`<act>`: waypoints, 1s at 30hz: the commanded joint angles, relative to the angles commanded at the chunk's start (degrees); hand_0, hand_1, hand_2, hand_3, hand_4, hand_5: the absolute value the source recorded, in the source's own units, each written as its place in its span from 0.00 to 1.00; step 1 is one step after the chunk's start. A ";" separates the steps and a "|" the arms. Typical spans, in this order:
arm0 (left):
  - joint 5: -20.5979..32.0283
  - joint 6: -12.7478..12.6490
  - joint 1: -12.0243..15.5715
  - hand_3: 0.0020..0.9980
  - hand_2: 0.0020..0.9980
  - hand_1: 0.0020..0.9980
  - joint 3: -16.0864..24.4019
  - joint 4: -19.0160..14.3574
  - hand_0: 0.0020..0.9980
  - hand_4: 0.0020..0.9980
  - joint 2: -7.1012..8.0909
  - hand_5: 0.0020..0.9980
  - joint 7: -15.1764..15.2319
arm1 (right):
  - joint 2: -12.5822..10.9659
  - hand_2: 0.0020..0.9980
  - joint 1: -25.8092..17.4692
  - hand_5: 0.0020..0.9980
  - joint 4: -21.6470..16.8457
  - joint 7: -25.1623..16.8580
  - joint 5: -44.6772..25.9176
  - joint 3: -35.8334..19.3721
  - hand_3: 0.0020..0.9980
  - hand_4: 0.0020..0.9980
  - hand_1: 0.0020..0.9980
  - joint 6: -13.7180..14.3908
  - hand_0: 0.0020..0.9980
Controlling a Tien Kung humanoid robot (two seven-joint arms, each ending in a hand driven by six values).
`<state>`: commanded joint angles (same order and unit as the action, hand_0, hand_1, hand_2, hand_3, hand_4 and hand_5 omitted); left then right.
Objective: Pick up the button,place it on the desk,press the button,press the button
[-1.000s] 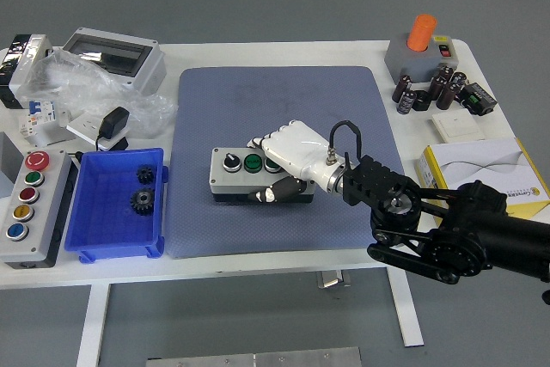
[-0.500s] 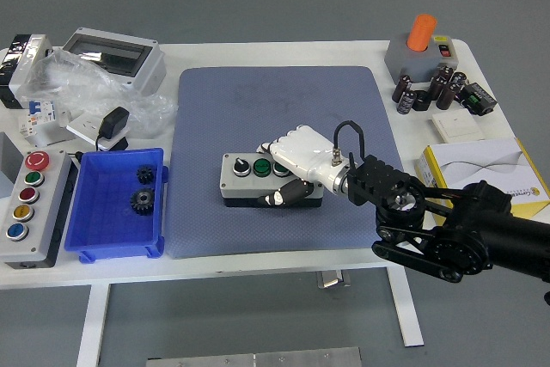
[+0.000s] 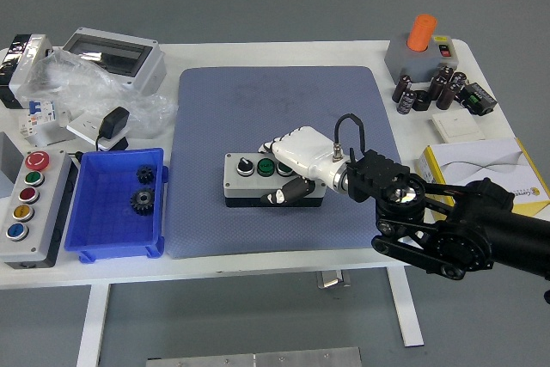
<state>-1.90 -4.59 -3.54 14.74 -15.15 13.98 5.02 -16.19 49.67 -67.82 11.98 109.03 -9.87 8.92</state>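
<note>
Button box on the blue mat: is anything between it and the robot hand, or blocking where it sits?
Nothing visible. The right robot hand is already clasped around the button box, which lies on the blue mat with bare mat around it.

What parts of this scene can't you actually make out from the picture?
- Button box, head view: its right end is covered by the right hand.
- Fingertip contact: hidden under that hand.
- Gears in the blue bin: teeth too small.
- Left arm: outside the frame.
</note>
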 joint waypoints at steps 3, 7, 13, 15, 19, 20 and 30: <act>-0.08 0.45 -0.02 0.56 0.56 0.59 0.12 0.02 0.64 0.27 0.02 0.00 0.23 | -0.11 0.95 -0.03 0.44 0.03 0.45 0.02 -0.13 1.00 1.00 0.79 -0.69 0.84; -0.51 1.25 0.04 0.56 0.56 0.58 0.56 0.04 0.62 0.20 -0.01 0.00 0.25 | -0.50 0.99 0.00 0.54 -0.60 0.86 -0.01 -0.40 1.00 1.00 0.84 -1.46 0.89; -0.80 2.61 0.04 0.56 0.56 0.58 0.91 0.02 0.61 0.17 -0.03 0.00 0.41 | -1.80 1.00 -0.01 0.54 -3.72 1.71 -0.23 -1.58 1.00 1.00 0.87 -4.04 0.92; -1.07 3.23 0.07 0.56 0.56 0.58 1.18 0.01 0.61 0.17 -0.07 0.00 0.42 | -3.33 1.00 -0.36 0.54 -6.50 2.19 -0.75 -3.34 1.00 1.00 0.87 -6.12 0.92; -1.62 3.78 0.21 0.56 0.55 0.58 1.94 0.03 0.60 0.11 -0.14 0.00 0.33 | -7.12 1.00 -1.67 0.58 -12.22 3.09 -3.79 -7.55 1.00 1.00 0.89 -9.54 0.94; -1.76 3.82 0.24 0.56 0.55 0.58 2.14 0.03 0.60 0.11 -0.16 0.00 0.29 | -8.07 1.00 -1.95 0.58 -13.66 3.35 -4.55 -8.62 1.00 1.00 0.89 -10.14 0.94; -2.11 3.48 0.55 0.56 0.55 0.58 3.38 0.06 0.60 0.09 -0.18 0.00 0.15 | -19.12 1.00 -3.82 0.56 -33.08 17.45 -3.18 -21.69 1.00 0.96 0.90 -23.17 0.95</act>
<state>-4.01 -1.11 -2.99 18.12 -15.09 13.80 5.16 -35.31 45.85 -100.89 29.44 105.85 -31.56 -14.25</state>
